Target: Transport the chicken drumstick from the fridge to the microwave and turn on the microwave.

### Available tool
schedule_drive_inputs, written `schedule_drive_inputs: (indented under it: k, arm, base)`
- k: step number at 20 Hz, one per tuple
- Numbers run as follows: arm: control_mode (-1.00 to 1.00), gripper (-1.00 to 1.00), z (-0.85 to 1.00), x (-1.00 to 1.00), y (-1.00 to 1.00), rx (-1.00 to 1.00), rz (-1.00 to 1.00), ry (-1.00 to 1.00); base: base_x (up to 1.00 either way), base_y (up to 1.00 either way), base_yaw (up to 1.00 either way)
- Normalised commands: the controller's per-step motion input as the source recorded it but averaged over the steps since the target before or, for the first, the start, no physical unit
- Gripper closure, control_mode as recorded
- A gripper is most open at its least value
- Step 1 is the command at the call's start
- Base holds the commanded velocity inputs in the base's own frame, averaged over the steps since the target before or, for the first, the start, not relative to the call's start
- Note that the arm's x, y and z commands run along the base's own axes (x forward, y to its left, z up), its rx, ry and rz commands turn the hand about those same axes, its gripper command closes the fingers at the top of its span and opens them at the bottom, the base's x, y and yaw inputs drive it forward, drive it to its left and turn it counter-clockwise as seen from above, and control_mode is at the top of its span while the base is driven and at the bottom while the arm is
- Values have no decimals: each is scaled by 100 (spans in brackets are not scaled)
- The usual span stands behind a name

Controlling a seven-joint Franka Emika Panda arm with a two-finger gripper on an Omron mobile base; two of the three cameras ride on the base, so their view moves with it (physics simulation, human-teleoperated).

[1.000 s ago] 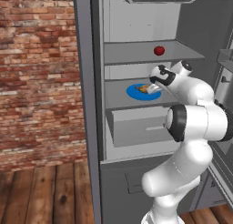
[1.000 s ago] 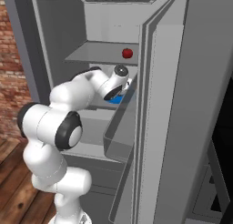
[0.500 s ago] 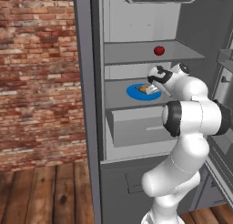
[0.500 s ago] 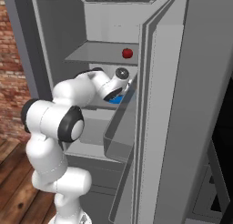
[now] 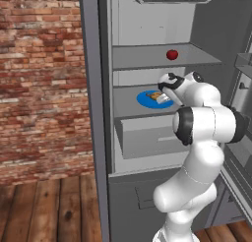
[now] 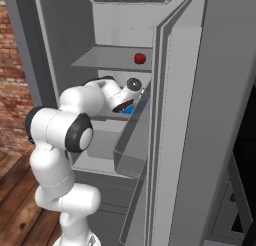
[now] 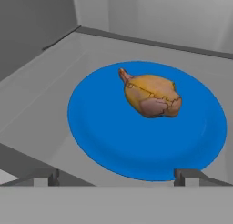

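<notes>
Pincer wide, empty, hovering just short of drumstick mid-plate on fridge shelf; lined up for grab

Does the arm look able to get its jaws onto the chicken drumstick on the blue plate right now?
Probably yes: the fridge is open, the chicken drumstick lies uncovered on the blue plate, and the open gripper faces it.

Red brick wall rises above a wooden plank floor.
</notes>
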Motion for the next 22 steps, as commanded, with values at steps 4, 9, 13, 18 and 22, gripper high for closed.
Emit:
schedule_drive_inputs:
  k: [4, 9, 13, 18, 22]
  arm:
    - [-100, -100, 0, 14, 0, 0, 0, 0]
    - [-100, -100, 0, 16, 0, 0, 0, 0]
    - [-100, -100, 0, 12, 0, 0, 0, 0]
    - [-100, -100, 0, 16, 0, 0, 0, 0]
    - [-100, -100, -5, 17, 0, 0, 0, 0]
  base:
    - [0, 0, 0]
    - [0, 0, 0]
    - [0, 0, 0]
    - [0, 0, 0]
    - [0, 0, 0]
